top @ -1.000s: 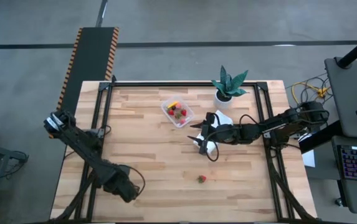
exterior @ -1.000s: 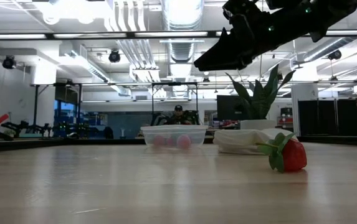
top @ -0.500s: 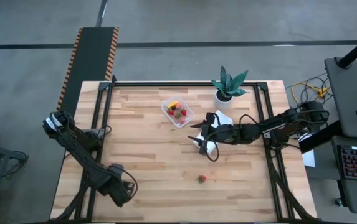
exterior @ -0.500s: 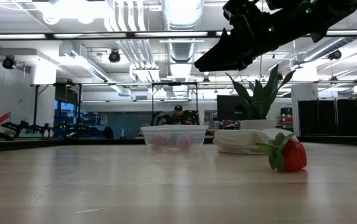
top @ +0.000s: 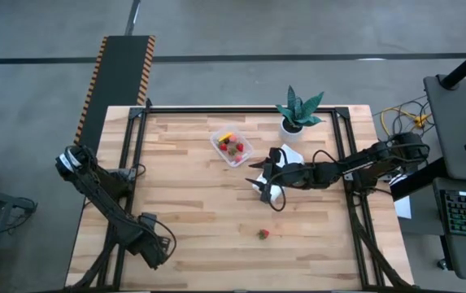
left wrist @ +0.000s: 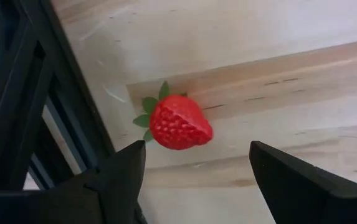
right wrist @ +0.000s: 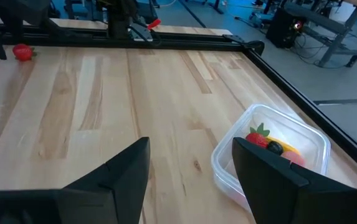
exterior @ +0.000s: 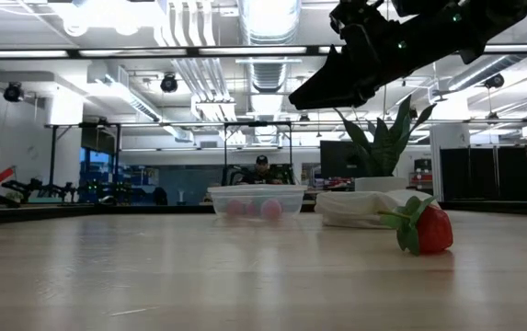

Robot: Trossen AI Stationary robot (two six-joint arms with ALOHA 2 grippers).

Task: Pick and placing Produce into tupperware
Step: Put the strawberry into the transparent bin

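Note:
The clear tupperware stands on the far middle of the table and holds several red pieces and a yellow one. A red strawberry with a green top lies on its side by the table's near left rail. My left gripper is open just above it, with a finger on either side and touching nothing. A second strawberry lies near the table's near edge, also seen in the low view. My right gripper hangs open and empty, raised above the white cloth.
A potted green plant stands at the far edge, right of the tupperware. The folded white cloth lies under my right arm. Dark frame rails run along the table's left side close to my left gripper.
My left gripper has shifted a short way toward the table's left edge, near the near left corner. My right arm has stayed still and both strawberries lie where they were.

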